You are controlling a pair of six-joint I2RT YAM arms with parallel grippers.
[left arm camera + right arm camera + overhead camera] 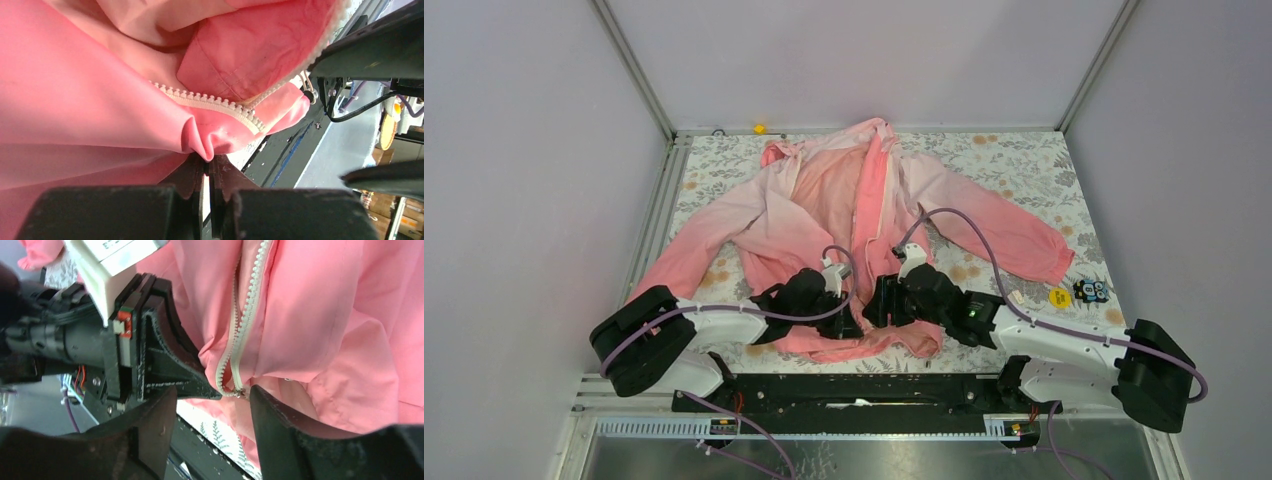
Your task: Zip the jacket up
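The jacket [824, 210] lies open on the table [1024, 160], my left gripper [206, 161] pinching a fabric fold just beside the bottom end of the zipper [245, 325], my right gripper [210, 425] spread wide near that end, and I worry it closes on cloth, missing the teeth.

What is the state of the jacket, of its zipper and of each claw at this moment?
jacket: spread on the table, front open.
zipper: undone.
left claw: shut on a fold of the jacket just below the zipper's teeth.
right claw: open, its fingers on either side of the zipper's lower end.
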